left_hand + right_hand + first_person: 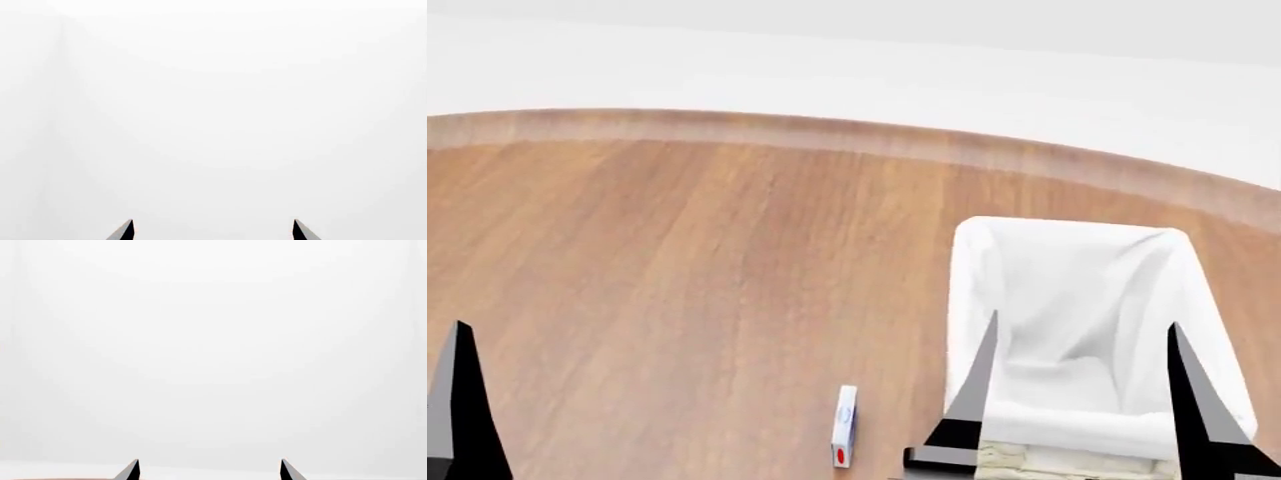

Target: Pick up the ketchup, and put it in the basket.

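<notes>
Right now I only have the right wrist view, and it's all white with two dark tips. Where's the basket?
Observer: In the head view, the basket sits on the right side of the table. The right gripper shows in front of it, jaws open.
Operator: Any ketchup?
Observer: No red bottle shows in any view. A small white item with a red mark lies left of the basket, too small to identify.
Operator: And the other arm?
Observer: The left gripper is open and holds nothing. Its camera sees only white.
</notes>
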